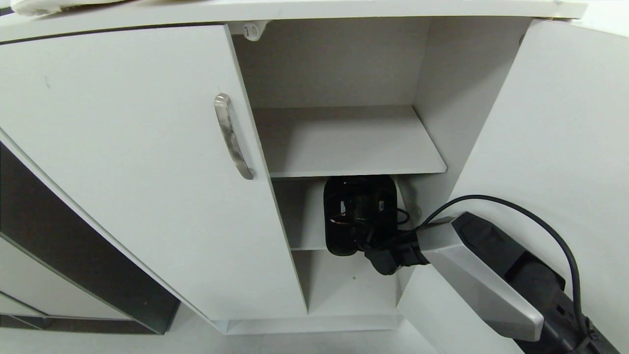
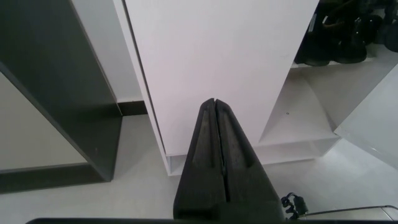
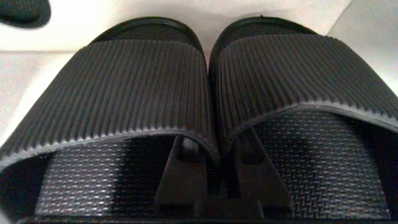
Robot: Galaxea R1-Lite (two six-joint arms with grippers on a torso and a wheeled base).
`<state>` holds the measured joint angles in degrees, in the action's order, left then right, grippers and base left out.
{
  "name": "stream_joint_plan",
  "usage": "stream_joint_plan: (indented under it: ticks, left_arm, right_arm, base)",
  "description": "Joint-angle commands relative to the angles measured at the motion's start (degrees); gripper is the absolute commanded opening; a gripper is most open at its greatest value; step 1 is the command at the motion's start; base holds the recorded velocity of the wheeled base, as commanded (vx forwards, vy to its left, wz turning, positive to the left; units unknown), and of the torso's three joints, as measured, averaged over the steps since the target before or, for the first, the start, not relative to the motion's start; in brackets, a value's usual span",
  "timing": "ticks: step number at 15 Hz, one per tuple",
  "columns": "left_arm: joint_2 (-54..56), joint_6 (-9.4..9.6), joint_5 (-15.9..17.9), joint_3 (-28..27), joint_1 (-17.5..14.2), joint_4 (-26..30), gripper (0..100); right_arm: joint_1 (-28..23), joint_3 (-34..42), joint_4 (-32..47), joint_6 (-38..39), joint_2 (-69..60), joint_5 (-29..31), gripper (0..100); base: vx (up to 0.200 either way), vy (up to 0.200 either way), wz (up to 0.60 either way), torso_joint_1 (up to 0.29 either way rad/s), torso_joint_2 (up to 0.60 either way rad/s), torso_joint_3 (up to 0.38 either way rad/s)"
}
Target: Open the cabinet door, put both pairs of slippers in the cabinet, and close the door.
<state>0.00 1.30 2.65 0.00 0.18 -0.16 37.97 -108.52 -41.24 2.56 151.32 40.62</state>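
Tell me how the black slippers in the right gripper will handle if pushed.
The black ribbed rubbery slippers probably flex rather than stay stiff: their straps arch thinly. Their textured surfaces suggest grip, so they may drag, not slide. Pinched together by the right gripper, the flat pair looks light and unlikely to roll.

The right arm [image 1: 471,275] is a silver-grey wedge with black joints. A black cable [image 1: 479,196] loops over it. The left gripper [image 2: 214,107] is black.
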Motion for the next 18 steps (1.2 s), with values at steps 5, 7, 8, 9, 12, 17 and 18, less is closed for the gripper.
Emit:
stream_joint_plan:
  ticks: [5, 7, 8, 9, 12, 17, 18]
  left_arm:
    - [-0.1, 0.01, 0.0, 0.0, 0.0, 0.0, 0]
    - [-0.1, 0.01, 0.0, 0.0, 0.0, 0.0, 0]
    - [-0.1, 0.01, 0.0, 0.0, 0.0, 0.0, 0]
    - [-0.1, 0.01, 0.0, 0.0, 0.0, 0.0, 0]
    - [-0.1, 0.01, 0.0, 0.0, 0.0, 0.0, 0]
    - [-0.1, 0.01, 0.0, 0.0, 0.0, 0.0, 0]
    - [-0.1, 0.01, 0.0, 0.0, 0.0, 0.0, 0]
  right_arm:
    - [-0.4, -2.0, 0.3, 0.1, 1.8, 0.0, 0]
    - [-0.3, -2.0, 0.6, 0.1, 1.9, 0.0, 0]
    - [-0.3, -2.1, 0.6, 0.1, 2.0, 0.0, 100]
    - [-0.3, -2.0, 0.7, 0.1, 2.0, 0.0, 100]
    - [0.0, 0.3, 0.2, 0.1, 1.5, 0.1, 100]
    - [1.4, 16.6, -9.0, -0.5, -6.7, 0.3, 100]
    - [2.0, 20.5, -11.0, -0.4, -8.6, 0.3, 100]
  base:
    - [0.0, 0.0, 0.0, 0.0, 0.0, 0.0]
    - [0.0, 0.0, 0.0, 0.0, 0.0, 0.0]
    - [0.0, 0.0, 0.0, 0.0, 0.0, 0.0]
    - [0.0, 0.0, 0.0, 0.0, 0.0, 0.0]
    - [0.0, 0.0, 0.0, 0.0, 0.0, 0.0]
    - [0.0, 0.0, 0.0, 0.0, 0.0, 0.0]
    - [0.0, 0.0, 0.0, 0.0, 0.0, 0.0]
